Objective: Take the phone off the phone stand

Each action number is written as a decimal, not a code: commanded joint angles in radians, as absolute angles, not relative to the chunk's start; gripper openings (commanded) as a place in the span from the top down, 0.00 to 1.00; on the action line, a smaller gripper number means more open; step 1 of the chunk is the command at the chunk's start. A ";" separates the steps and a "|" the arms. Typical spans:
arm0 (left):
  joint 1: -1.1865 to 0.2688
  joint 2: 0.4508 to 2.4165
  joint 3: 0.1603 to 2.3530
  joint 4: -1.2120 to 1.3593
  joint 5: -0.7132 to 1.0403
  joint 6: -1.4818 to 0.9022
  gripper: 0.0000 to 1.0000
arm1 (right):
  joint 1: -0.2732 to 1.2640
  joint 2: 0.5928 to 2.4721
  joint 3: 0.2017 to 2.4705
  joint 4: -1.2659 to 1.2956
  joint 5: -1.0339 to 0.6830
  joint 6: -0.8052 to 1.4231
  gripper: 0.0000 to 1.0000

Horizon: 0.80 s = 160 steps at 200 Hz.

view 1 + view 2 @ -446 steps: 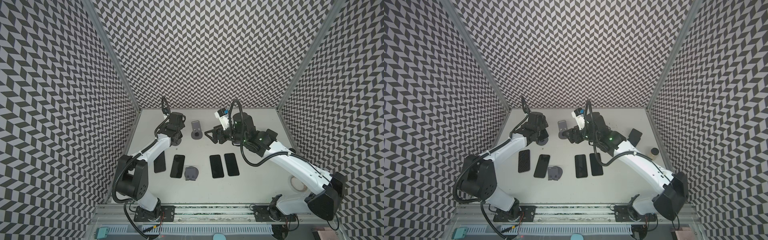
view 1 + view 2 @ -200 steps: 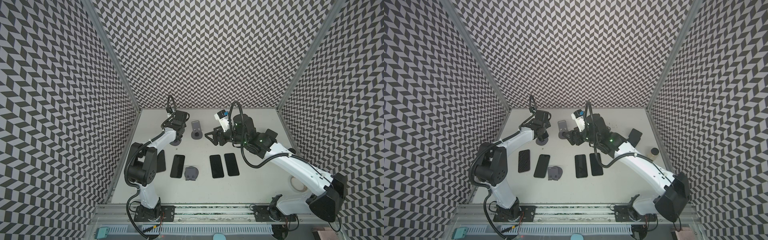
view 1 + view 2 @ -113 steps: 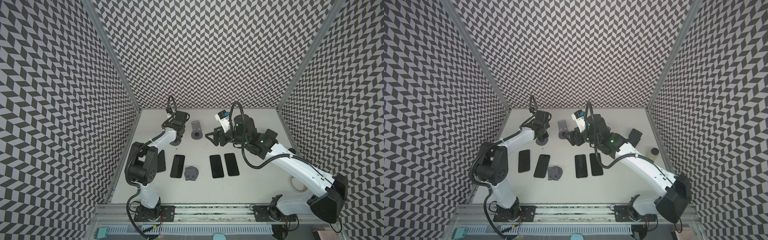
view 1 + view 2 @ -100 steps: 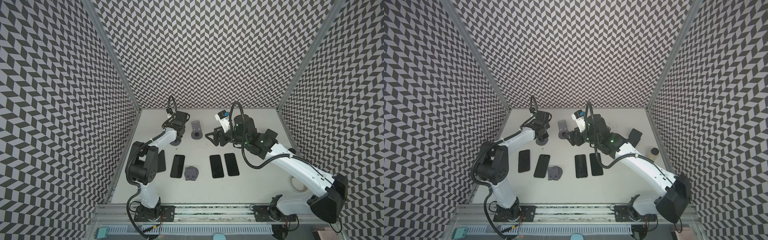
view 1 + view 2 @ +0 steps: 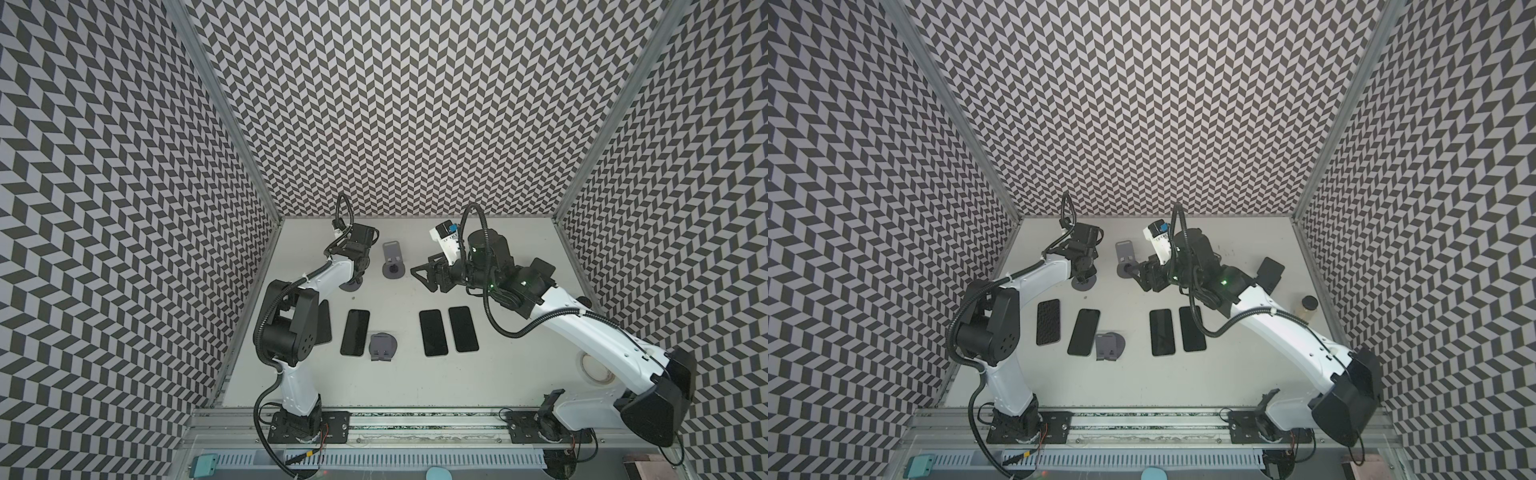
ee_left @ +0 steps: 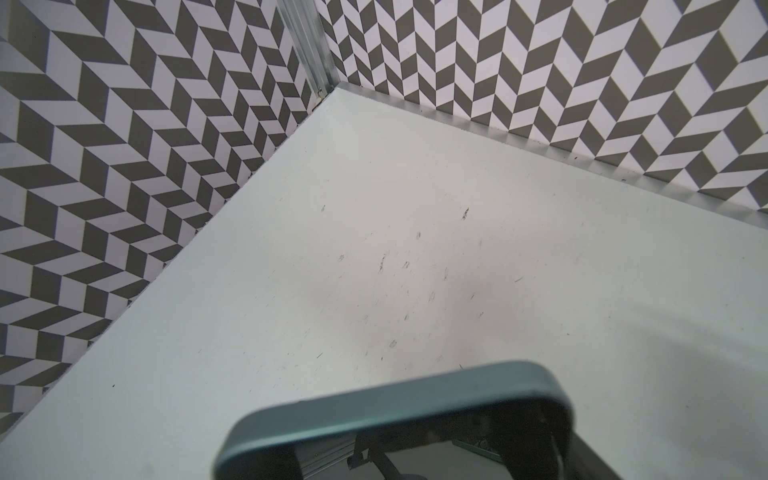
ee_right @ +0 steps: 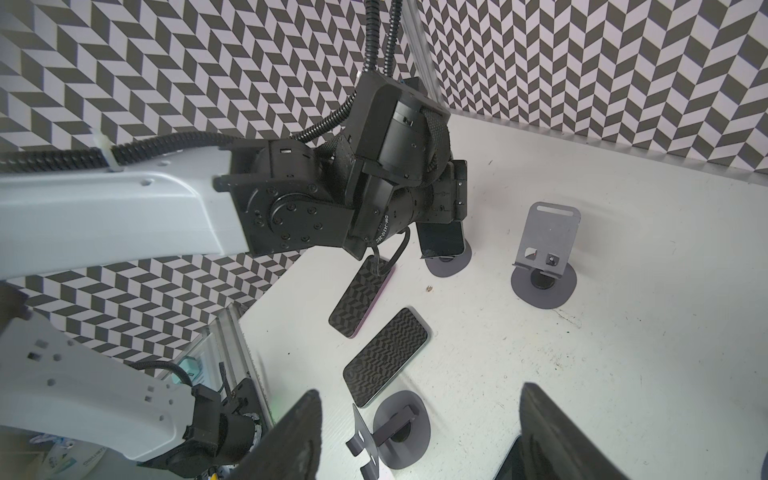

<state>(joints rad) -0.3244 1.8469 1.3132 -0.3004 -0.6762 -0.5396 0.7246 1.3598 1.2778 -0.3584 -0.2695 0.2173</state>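
- On the white counter (image 5: pixel 498 374), boxed in by chevron panels: two arms, both stretched toward the far side.
- Left claw (image 7: pixel 441 224) at the top of the phone (image 7: pixel 442 245), far left. None of its fingers shown in the left wrist view, so cannot tell whether clamped on the phone or only around it.
- Right claw (image 5: pixel 422 276) hanging near the far middle, spread wide and holding nothing, with black fingers (image 7: pixel 291 436) well apart in the right wrist view.
- Lying flat in a row across the near middle: four spare phones (image 5: pixel 1084 332), two left of centre and two right.
- Standing empty at the far middle, between the two claws: a grey stand (image 5: pixel 392 262). Near the middle of the row: a lower stand (image 5: pixel 383 345), also bare.
- Propped on the phone stand (image 7: pixel 455 266) at far left, directly under the left claw: the phone, its rounded top edge (image 6: pixel 395 405) filling the bottom of the left wrist view.
- Judged from this: approach done, grasp at best just forming, phone apparently not yet lifted clear.
- Left to do: secure the grip, raise the phone off the stand, set it down on open counter.
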 commanded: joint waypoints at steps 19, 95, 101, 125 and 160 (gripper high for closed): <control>-0.315 1.832 1.319 -0.293 -0.692 -0.551 0.22 | 0.730 1.327 1.276 -0.310 -0.272 0.210 0.27; -0.313 1.819 1.304 -0.284 -0.672 -0.558 0.27 | 0.730 1.322 1.273 -0.310 -0.270 0.213 0.28; -0.312 1.818 1.304 -0.284 -0.672 -0.558 0.27 | 0.730 1.322 1.272 -0.309 -0.268 0.213 0.28; -0.312 1.812 1.301 -0.280 -0.670 -0.555 0.27 | 0.731 1.320 1.271 -0.312 -0.268 0.213 0.28; -0.311 1.800 1.297 -0.272 -0.663 -0.555 0.29 | 0.730 1.319 1.273 -0.313 -0.267 0.217 0.28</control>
